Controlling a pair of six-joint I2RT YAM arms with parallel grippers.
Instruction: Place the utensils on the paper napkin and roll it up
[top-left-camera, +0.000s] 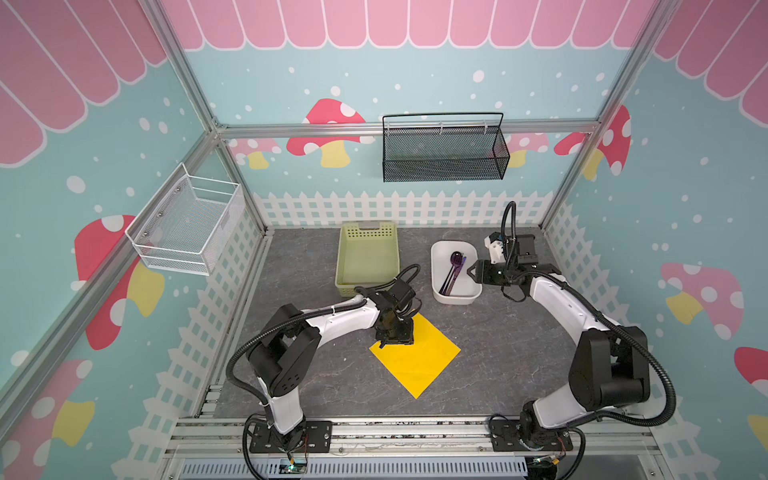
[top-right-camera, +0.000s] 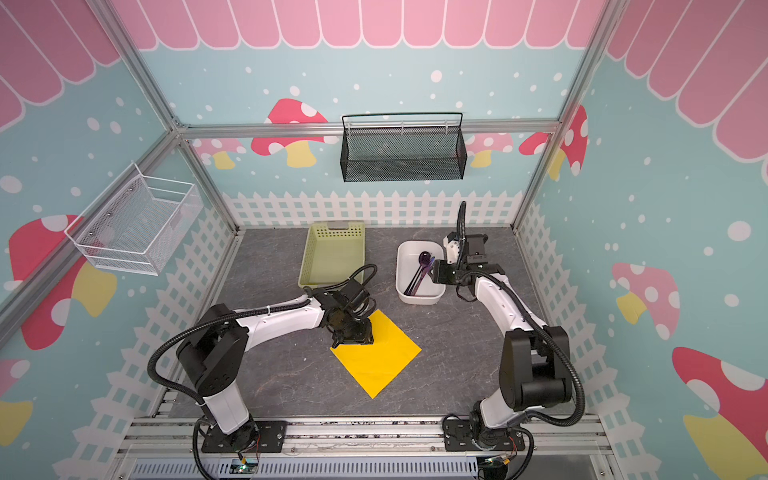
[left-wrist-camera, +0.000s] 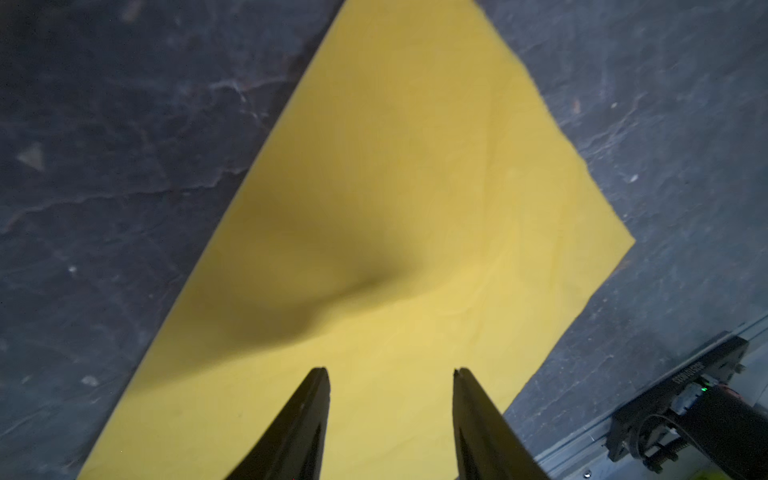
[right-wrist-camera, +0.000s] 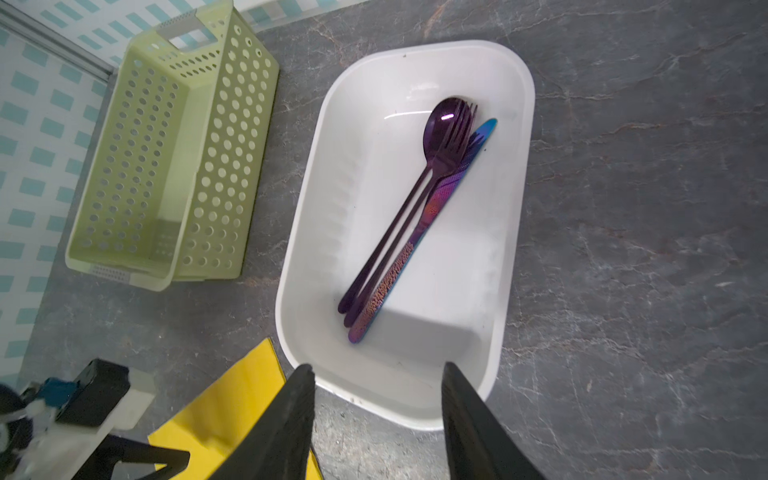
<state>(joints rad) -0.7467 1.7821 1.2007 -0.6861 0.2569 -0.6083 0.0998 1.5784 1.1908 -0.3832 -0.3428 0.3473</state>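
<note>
Left fingers (left-wrist-camera: 303, 419) spread above the paper napkin (left-wrist-camera: 415, 166); right fingers (right-wrist-camera: 291, 415) spread beside the white tub (right-wrist-camera: 509, 187) of utensils (right-wrist-camera: 415, 208) at its three o'clock.

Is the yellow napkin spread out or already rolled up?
Spread out: the paper napkin lies as an open square sheet on the table, slightly puckered near the left gripper.

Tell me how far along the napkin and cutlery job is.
Done: the paper napkin lies spread on the table. In hand: nothing; left pincer open above it, right pincer open by the white tub. Left: utensils lie in the tub, unplaced; rolling not begun.
</note>
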